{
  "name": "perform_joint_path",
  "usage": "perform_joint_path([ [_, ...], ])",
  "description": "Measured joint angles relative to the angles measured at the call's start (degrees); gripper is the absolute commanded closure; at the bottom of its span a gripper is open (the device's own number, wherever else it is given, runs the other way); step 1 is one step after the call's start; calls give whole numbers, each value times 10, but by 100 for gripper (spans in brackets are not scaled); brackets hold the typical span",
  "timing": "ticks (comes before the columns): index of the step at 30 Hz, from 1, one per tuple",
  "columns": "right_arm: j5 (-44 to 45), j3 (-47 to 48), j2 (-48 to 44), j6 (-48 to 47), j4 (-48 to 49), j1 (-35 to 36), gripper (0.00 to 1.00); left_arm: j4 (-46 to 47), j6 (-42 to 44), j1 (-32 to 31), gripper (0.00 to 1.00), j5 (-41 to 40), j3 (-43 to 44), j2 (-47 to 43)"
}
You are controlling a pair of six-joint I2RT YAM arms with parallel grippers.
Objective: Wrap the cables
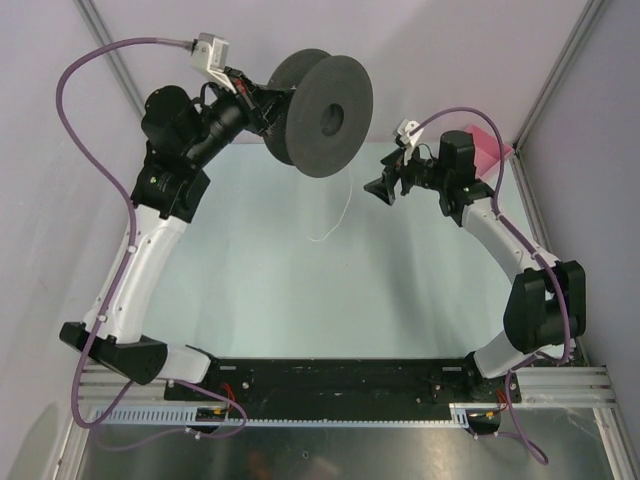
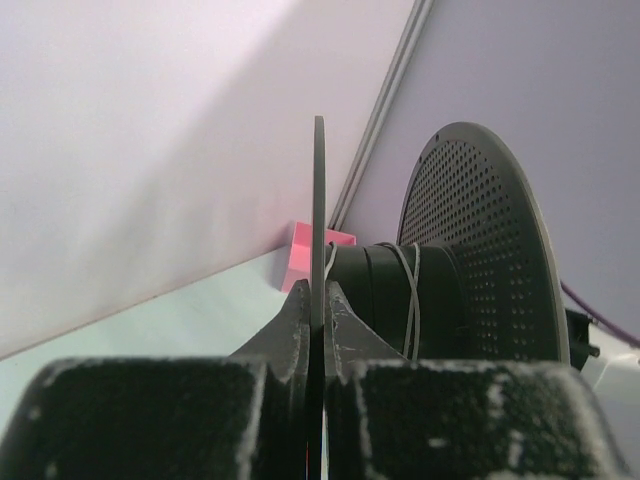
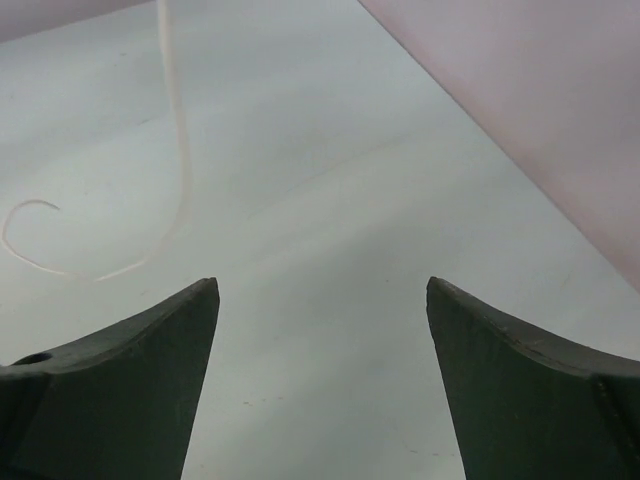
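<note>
Pale glossy table (image 1: 250, 280), plain lilac walls, metal corner posts, pink block (image 1: 487, 150) far right. Hair-fine whitish wire (image 1: 343, 212): a few crossed turns on the hub of a matte dark grey spool (image 1: 320, 110) with round perforated flanges, then hanging down to mid-table, long axis far-to-near, tail curled left into a hook on the surface. Left gripper (image 1: 262, 103) clamped on one thin flange, spool up off the table; right gripper (image 1: 385, 187) spread wide, holding nothing, near the wire's right.

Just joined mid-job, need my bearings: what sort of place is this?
Probably an enclosed lab robot cell: plain panel walls, aluminium frame posts, and a base rail along the table's near edge.
</note>
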Motion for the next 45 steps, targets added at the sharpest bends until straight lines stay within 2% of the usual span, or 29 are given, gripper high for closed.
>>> perform_joint_path([
  [9,-23,-38,-12,92,70,24,6,2,-39,0,100,-65,-2,-7],
  [16,-35,-42,1,177,165,46,10,5,-66,0,100,-92,-9,-8],
  [21,-25,-42,33,216,216,47,17,9,-80,0,100,-104,-10,-8],
  [26,35,-42,51,234,234,47,25,19,-95,0,100,-116,-10,-8],
  [32,101,-49,48,237,237,50,32,23,-108,0,100,-136,-11,-8],
  [36,120,-79,27,234,225,54,42,23,-114,0,100,-152,-12,-8],
  [38,125,-87,18,233,212,55,43,23,-116,0,100,-159,-12,-8],
  [41,129,-93,10,236,195,58,41,23,-119,0,100,-168,-12,-8],
  [45,149,-107,1,244,183,66,25,23,-119,0,100,-177,-12,-8],
])
